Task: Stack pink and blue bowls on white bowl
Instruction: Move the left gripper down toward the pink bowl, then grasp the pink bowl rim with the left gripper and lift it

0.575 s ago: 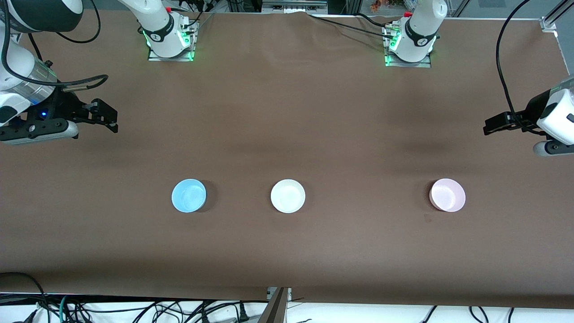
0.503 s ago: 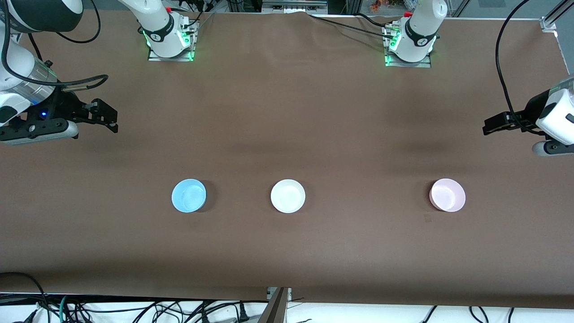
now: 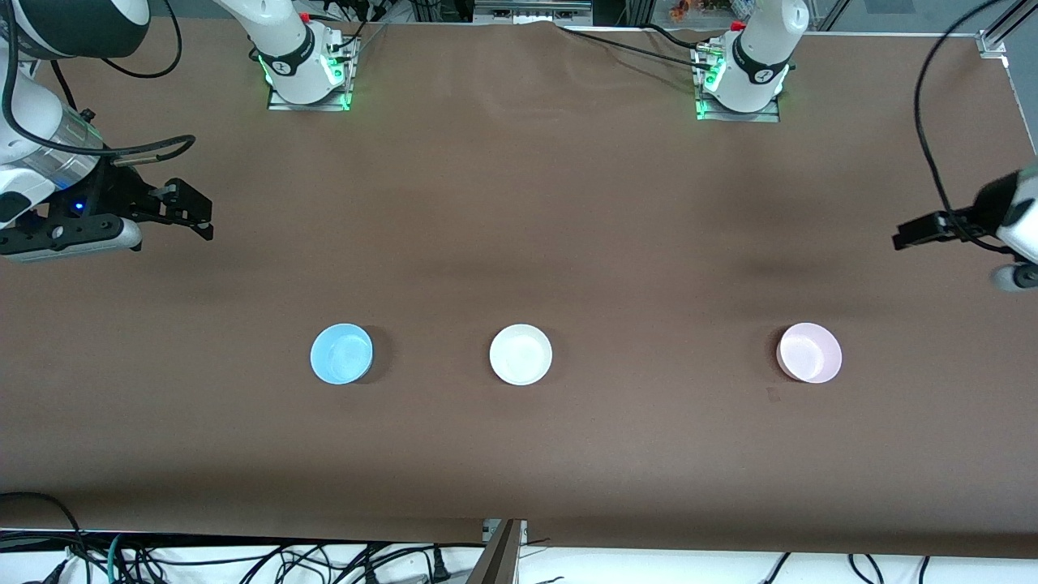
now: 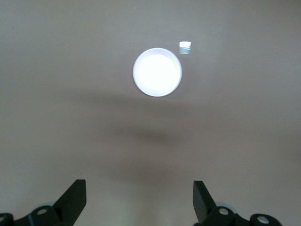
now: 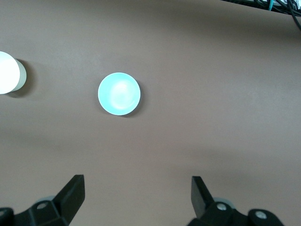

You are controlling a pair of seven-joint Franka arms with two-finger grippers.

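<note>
Three bowls stand in a row on the brown table. The blue bowl (image 3: 341,354) is toward the right arm's end, the white bowl (image 3: 521,354) is in the middle, and the pink bowl (image 3: 808,353) is toward the left arm's end. My right gripper (image 3: 207,221) hangs open and empty over bare table near its end. In the right wrist view (image 5: 136,188) it sees the blue bowl (image 5: 119,93) and the white bowl's edge (image 5: 7,73). My left gripper (image 3: 898,240) hangs open and empty over bare table. Its wrist view (image 4: 139,193) shows the pink bowl (image 4: 157,72), washed out pale.
A small mark (image 3: 773,395) lies on the cloth just nearer the camera than the pink bowl; it also shows in the left wrist view (image 4: 185,47). Both arm bases (image 3: 308,77) (image 3: 742,81) stand at the table's back edge. Cables run along the front edge.
My left gripper has drawn back a little toward the left arm's end of the table. The right arm and the three bowls have not moved.
</note>
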